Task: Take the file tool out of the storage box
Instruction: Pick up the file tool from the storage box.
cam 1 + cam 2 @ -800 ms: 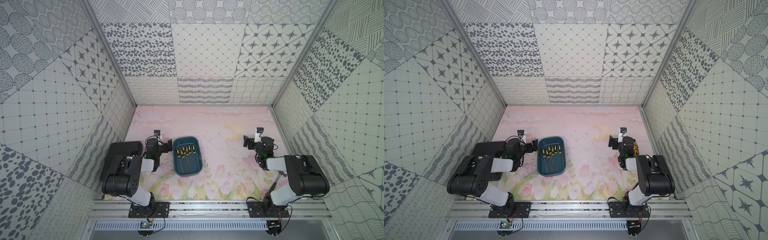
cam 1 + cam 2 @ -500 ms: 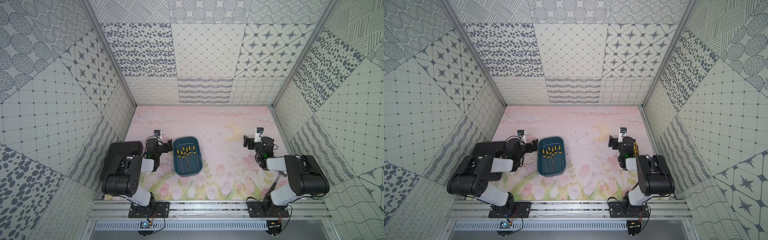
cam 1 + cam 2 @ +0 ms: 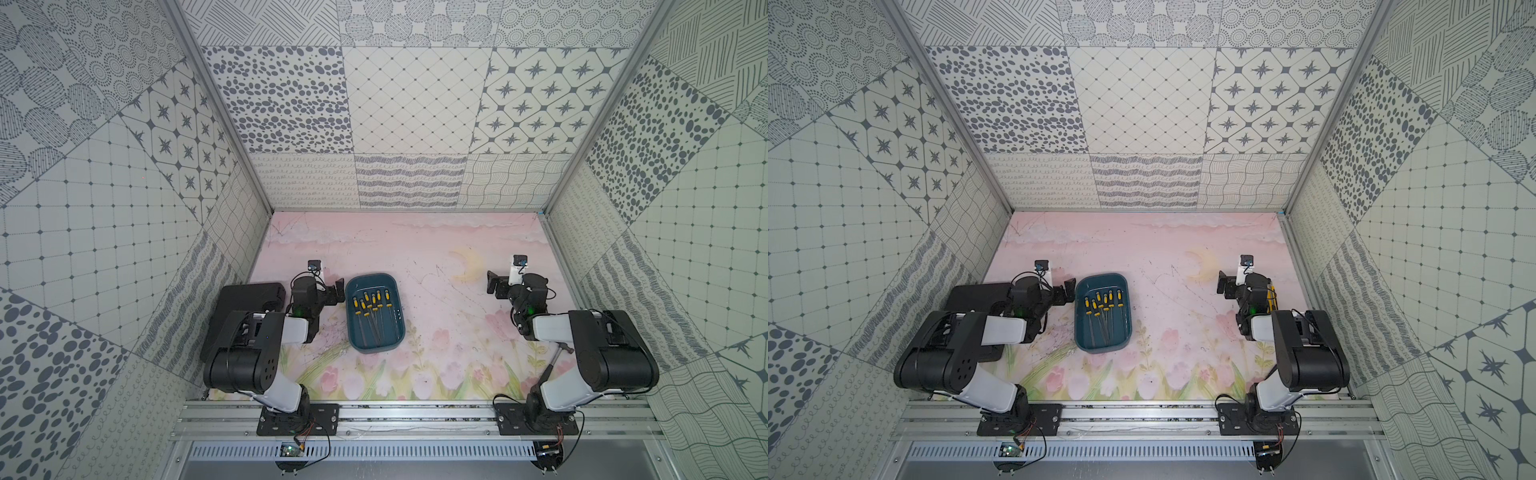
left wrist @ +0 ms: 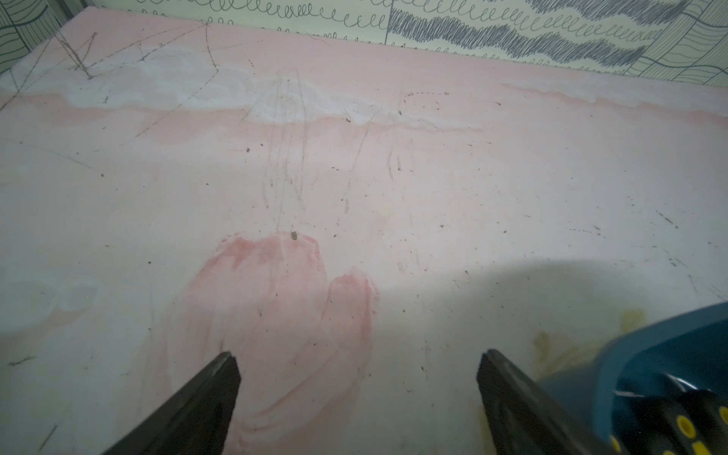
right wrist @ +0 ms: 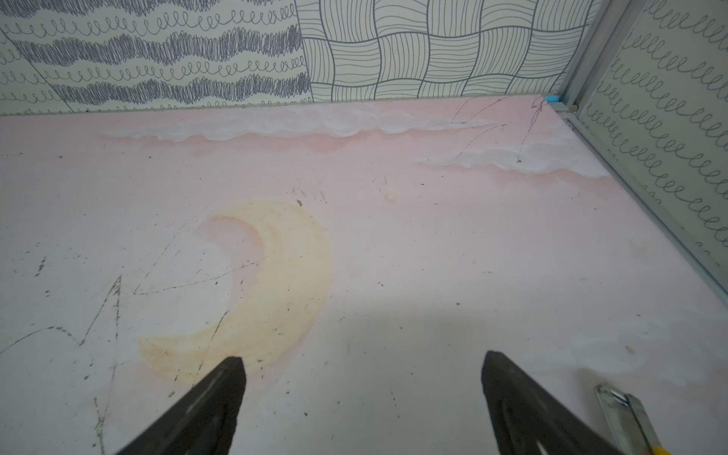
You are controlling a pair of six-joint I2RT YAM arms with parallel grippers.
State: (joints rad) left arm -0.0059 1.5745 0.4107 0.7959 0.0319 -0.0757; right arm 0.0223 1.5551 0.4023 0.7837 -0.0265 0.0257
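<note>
Fingers [image 4: 189,409] wide apart, arms [image 3: 249,357] low.

No readable text, label, brand or number visible in any view.

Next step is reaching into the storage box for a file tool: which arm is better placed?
Left. The left gripper, jaws open and empty, sits right beside the storage box holding the file tools. The right gripper, also open, is well across the table from it.
</note>
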